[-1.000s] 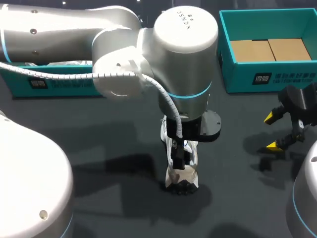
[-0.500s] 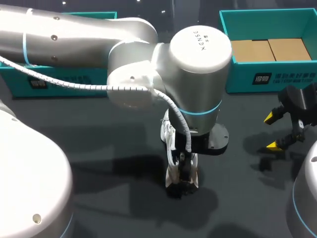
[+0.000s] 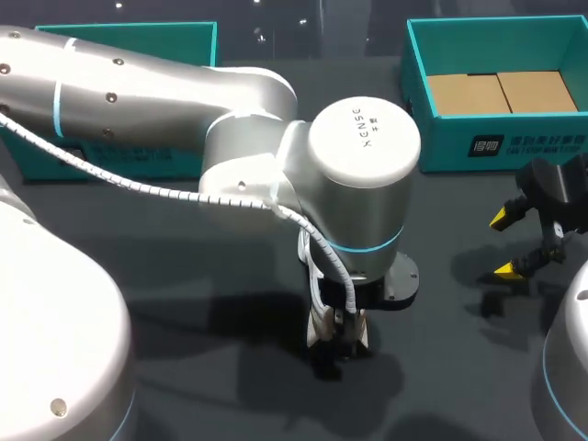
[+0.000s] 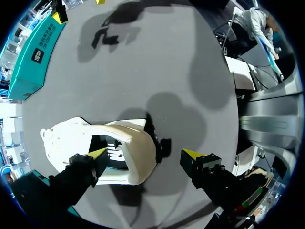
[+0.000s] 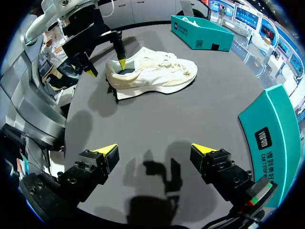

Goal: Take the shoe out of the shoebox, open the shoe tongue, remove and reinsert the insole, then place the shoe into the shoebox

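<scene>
Sinking lower over shoe (image 4: 136,143) mid-table (image 4: 157,62), keeping left gripper (image 4: 144,153) spread, one fingertip (image 4: 98,152) inside; holding right gripper (image 5: 153,149) spread too.

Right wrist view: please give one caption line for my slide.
White shoe on the table, the left gripper open astride its heel rim; the right gripper open, apart from it.

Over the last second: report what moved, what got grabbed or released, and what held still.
The left arm came down, bringing the left gripper lower over the heel end of the shoe. Its fingers are open, one tip at the shoe's opening; nothing was grasped or released. The shoe, the open right gripper and the right shoebox stayed put.
</scene>
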`<state>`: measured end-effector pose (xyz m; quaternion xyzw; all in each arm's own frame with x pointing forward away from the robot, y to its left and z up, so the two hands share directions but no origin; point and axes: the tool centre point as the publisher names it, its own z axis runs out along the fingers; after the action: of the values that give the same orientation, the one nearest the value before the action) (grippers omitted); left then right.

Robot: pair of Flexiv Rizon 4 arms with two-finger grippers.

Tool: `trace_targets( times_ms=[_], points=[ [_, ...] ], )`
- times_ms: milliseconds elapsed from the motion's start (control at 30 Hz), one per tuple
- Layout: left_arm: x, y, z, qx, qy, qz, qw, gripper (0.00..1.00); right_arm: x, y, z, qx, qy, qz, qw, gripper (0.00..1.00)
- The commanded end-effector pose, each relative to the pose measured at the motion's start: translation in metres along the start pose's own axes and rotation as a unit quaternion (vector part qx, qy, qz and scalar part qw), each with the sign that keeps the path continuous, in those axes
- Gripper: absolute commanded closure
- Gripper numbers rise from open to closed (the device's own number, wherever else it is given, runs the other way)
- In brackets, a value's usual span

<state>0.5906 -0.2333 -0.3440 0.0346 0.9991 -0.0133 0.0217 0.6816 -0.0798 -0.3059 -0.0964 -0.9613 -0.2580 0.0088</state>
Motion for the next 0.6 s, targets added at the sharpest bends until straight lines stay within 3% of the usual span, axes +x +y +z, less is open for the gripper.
trace_targets(
  times_ms=[33,333,600],
  points=[
    [0.001,-0.004,0.013,-0.002,0.001,-0.003,1.0,0.0,0.001,0.0,0.0,0.001,-0.001,0.0,1.0,0.0],
    [0.007,-0.003,0.022,-0.004,0.005,-0.004,1.0,0.16,0.001,0.0,0.0,0.001,-0.001,0.0,1.0,0.0],
    [0.006,-0.001,0.031,-0.009,0.008,-0.006,1.0,0.24,0.001,0.0,0.0,0.001,-0.001,0.0,1.0,0.0]
  ],
)
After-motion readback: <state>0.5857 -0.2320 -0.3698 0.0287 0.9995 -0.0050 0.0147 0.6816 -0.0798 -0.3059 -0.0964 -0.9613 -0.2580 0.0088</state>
